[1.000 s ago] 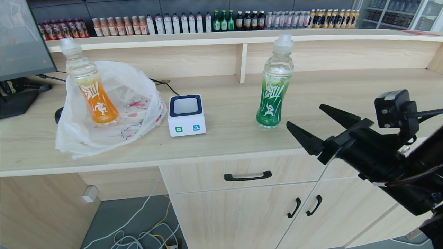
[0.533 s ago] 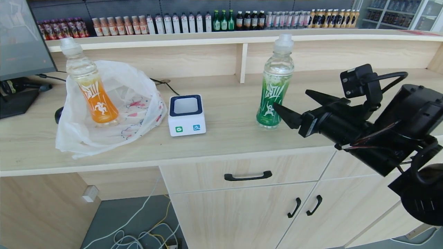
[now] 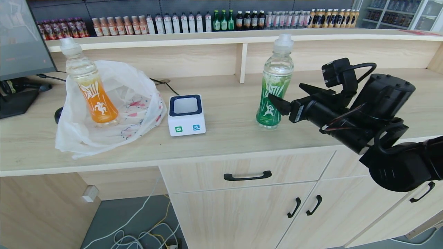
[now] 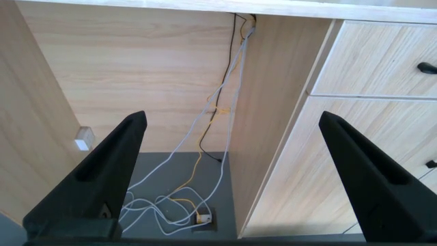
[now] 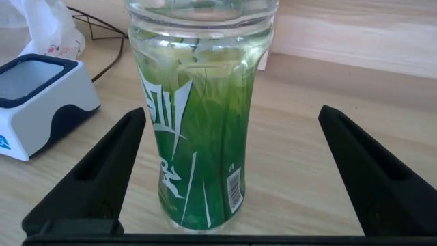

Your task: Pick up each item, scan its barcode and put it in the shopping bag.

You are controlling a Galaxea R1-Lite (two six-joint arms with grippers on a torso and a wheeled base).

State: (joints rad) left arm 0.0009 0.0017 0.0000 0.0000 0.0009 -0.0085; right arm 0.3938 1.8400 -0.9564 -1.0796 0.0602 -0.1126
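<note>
A green drink bottle stands upright on the wooden counter, right of centre. My right gripper is open just to the bottle's right at label height, its fingers apart from it. In the right wrist view the green bottle stands between the two spread fingers, a barcode low on its label. An orange drink bottle stands upright inside the white plastic shopping bag at the left. The white scanner box sits between bag and green bottle. My left gripper is open, down beside the cabinet, above floor cables.
A raised shelf runs along the counter's back, with a row of bottles behind it. A monitor and its stand occupy the far left corner. Drawers and cabinet doors lie under the counter's front edge. Cables trail on the floor.
My right arm has moved left to the green bottle. Its gripper stayed open. The bottles, bag and scanner have not moved.
</note>
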